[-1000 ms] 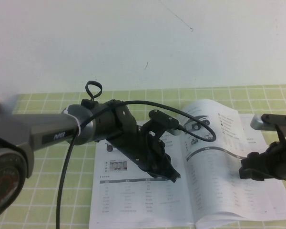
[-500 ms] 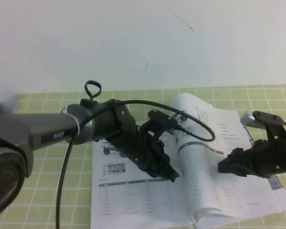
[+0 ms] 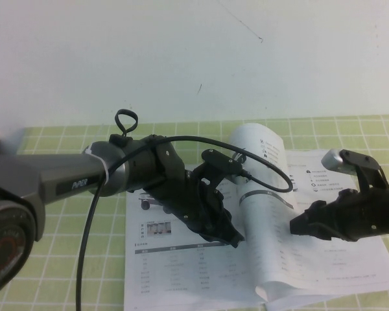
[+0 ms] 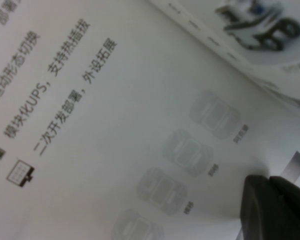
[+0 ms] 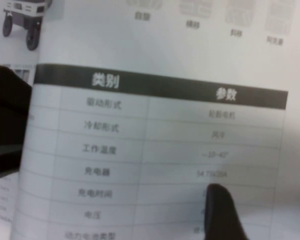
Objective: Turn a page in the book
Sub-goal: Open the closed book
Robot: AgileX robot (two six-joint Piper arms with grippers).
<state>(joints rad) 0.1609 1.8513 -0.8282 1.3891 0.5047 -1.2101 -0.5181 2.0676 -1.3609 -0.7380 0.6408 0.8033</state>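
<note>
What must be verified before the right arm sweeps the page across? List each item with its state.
1. Page lifted off the book: ok, it arches up near the spine.
2. Left gripper holding the book down: ok, jaws shut, tip on the left leaf.
3. Right gripper at the raised page, holding it: not ok, it is at the page but its jaws are open.
4. Landing side free: not ok, the left gripper lies across it.

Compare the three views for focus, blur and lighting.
High view: even, soft light; the book and page look slightly soft. Left wrist view: left gripper is a dark blur; nearby print is readable. Right wrist view: table text is blurred; right gripper is dark.
</note>
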